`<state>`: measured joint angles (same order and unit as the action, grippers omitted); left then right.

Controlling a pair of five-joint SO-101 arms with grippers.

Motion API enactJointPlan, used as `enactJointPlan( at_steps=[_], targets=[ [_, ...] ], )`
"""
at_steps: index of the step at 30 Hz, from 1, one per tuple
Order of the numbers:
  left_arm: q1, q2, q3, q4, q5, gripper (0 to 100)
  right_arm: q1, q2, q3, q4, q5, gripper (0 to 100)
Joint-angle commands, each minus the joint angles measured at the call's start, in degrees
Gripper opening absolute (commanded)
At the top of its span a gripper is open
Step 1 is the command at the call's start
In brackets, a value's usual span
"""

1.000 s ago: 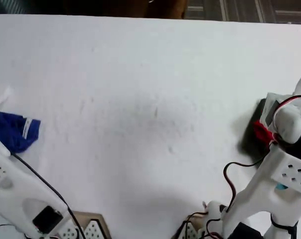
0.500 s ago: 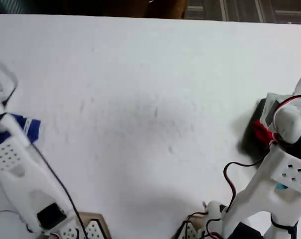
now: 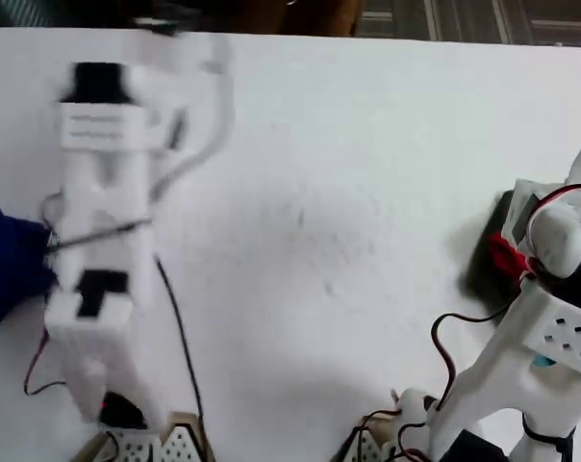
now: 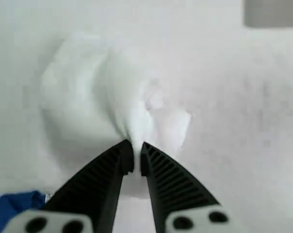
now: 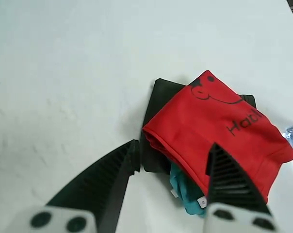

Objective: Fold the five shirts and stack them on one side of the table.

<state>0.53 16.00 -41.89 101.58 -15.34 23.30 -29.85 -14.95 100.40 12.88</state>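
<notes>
The left end effector (image 4: pixel 136 158) is pinching a peak of the white shirt (image 4: pixel 98 92), jaws almost closed with only a sliver of cloth between the tips. The rest of the shirt is bunching up in a soft lump in the middle of the left wrist view. White cloth on a white bench (image 3: pixel 367 125) makes the hem hard to tell from here.

My read: it's hauling this one out to the open middle to spread it flat. I'd be dragging low and slow so the fabric is trailing out rather than balling up, then letting go once it's lying flat. A one-point pinch like that looks easy to lose.

The blue shirt (image 3: pixel 7 265) is sitting crumpled at the left edge of the high view, just beside the left arm (image 3: pixel 98 241), so watch the cable there.

The right end effector (image 5: pixel 174 147) is hanging wide open, holding nothing, over the folded stack: red shirt (image 5: pixel 219 126) on top, teal shirt (image 5: pixel 183 187) peeking out under it, black shirt (image 5: pixel 158 97) at the bottom. The stack is hugging the right edge of the high view.

Room-wise, the centre is looking wide open. The far edge is running along the top of the high view, close to where the left arm is stretching, so not much slack that way.
</notes>
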Motion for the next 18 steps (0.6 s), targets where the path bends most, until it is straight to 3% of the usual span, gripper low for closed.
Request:
enactJointPlan(
  at_steps=[1,4,7,13,18],
  targets=[
    [11.60,-12.84,6.02,0.70,-2.90,2,0.66,-0.48,-2.02,0.84,0.53,23.0],
    [17.23,-19.08,8.31,0.70,-3.08,2,0.66,-1.10,-2.02,0.84,0.53,23.0],
    [16.70,-23.12,7.43,-0.88,-2.81,2,0.66,-2.77,-1.93,0.84,0.53,23.0],
    [0.44,-23.21,7.08,-7.47,10.29,3,0.66,-5.05,-1.58,0.84,0.53,23.0],
    [-7.30,-14.86,11.21,-13.63,10.37,4,0.40,-5.23,-1.58,0.84,0.53,23.0]
  ],
)
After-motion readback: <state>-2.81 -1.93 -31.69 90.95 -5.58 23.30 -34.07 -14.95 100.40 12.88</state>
